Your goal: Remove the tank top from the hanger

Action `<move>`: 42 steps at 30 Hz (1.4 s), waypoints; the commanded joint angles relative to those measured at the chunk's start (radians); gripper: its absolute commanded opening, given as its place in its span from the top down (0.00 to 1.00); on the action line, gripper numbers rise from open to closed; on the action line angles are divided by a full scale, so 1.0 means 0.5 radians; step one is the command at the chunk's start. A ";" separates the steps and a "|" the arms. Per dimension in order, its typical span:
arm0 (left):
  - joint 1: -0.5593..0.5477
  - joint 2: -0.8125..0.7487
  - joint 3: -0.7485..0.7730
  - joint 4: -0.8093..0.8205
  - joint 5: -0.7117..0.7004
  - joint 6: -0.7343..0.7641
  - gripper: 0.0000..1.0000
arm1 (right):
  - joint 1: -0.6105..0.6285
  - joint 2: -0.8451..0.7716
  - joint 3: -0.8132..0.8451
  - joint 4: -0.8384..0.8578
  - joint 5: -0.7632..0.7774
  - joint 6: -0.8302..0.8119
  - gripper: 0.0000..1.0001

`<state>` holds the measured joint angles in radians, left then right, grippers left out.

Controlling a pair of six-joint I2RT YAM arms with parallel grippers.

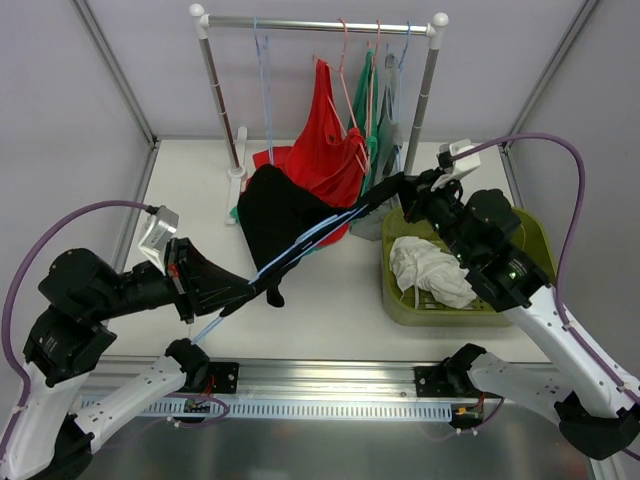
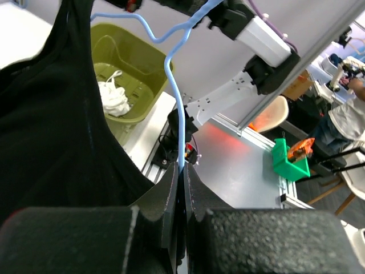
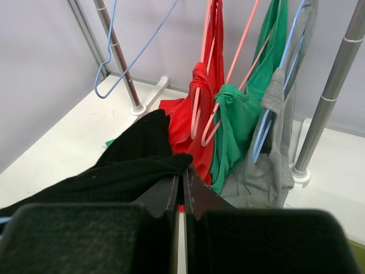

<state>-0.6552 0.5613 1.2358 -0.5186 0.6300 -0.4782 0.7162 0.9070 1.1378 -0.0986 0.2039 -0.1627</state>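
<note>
1. Black tank top (image 1: 280,215): hangs over the middle of the worktop (image 1: 330,290), in front of the rack and stretched between the two arms. From above it is unclear whether its lower edge rests on the worktop or hangs clear of it.
2. Pale blue hanger (image 2: 178,114): runs diagonally through the tank top. Most of its length is visible against the black cloth. In the left wrist view a straight arm of it is cut off by the top of the frame.
3. Left fingers (image 2: 165,197): closed tight together on the hanger's wire. The wire disappears between them, and the tank top fills the left side of that view.
4. Right fingers (image 3: 201,200): closed, pinching a bunched fold of the tank top. Whether the fold is a strap or an edge cannot be made out.
5. Rack (image 1: 320,22): stands at the back of the worktop and carries a red garment (image 1: 330,150), a green garment (image 3: 245,114) and a grey garment (image 3: 265,171). They are packed so closely that their outlines overlap.
6. Green basket (image 1: 530,240): sits on the right and holds a white cloth (image 1: 430,270). The right arm partly covers it.
</note>
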 commanded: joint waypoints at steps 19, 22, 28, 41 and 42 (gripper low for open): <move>0.022 0.184 -0.050 1.566 -0.140 0.030 1.00 | -0.052 -0.513 -0.312 0.307 -1.570 0.521 1.00; 0.019 0.288 -0.314 2.388 -0.168 -0.096 1.00 | -0.049 -0.559 -0.352 0.274 -1.864 0.543 1.00; -0.006 0.668 -0.064 3.037 0.046 -0.127 1.00 | -0.049 -0.777 -0.309 0.035 -2.266 0.399 1.00; -0.018 1.013 0.078 3.756 0.057 -0.268 1.00 | -0.030 -1.077 -0.303 0.480 -2.544 0.635 1.00; -0.018 1.000 0.087 3.670 0.005 -0.240 1.00 | -0.027 -1.081 -0.291 0.404 -2.513 0.541 1.00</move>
<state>-0.6556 1.0565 1.2495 1.1931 0.6754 -0.5964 0.6956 0.3737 0.9703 0.0364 -1.0275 0.1005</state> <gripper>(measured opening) 0.023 0.020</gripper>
